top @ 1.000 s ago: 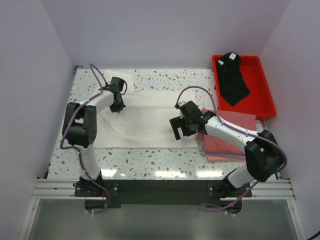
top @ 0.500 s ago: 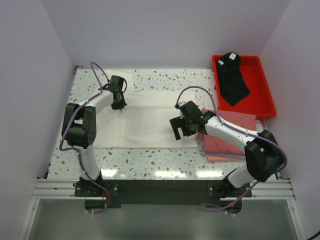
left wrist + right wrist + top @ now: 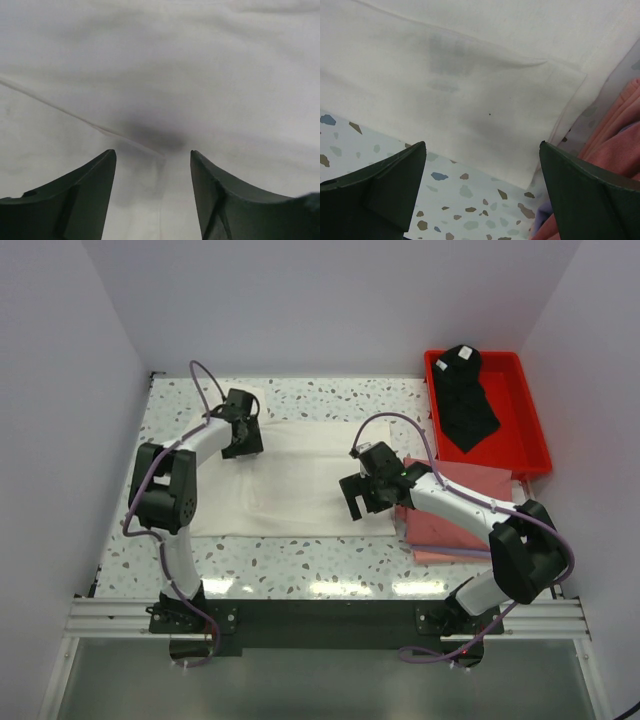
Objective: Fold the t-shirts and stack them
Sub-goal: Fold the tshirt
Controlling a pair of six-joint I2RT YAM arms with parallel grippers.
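Note:
A white t-shirt (image 3: 290, 475) lies spread flat across the middle of the table, its print not showing. My left gripper (image 3: 246, 443) stands open just over the shirt's far left part. Only white cloth (image 3: 200, 75) and a seam lie under its jaws (image 3: 152, 160), and nothing is held. My right gripper (image 3: 366, 506) hangs wide open over the shirt's near right corner (image 3: 470, 85), with nothing between its fingers (image 3: 482, 150). Folded pink t-shirts (image 3: 460, 515) are stacked right of it, and their edge (image 3: 620, 135) shows in the right wrist view. A black t-shirt (image 3: 465, 400) lies in the tray.
The red plastic tray (image 3: 535, 430) sits at the far right corner of the speckled table (image 3: 330, 395). White walls close in the left, back and right sides. Speckled tabletop (image 3: 470, 200) shows below the right gripper.
My left gripper has shifted slightly right along the shirt's far edge and opened, letting go of the white cloth. The right arm has not moved.

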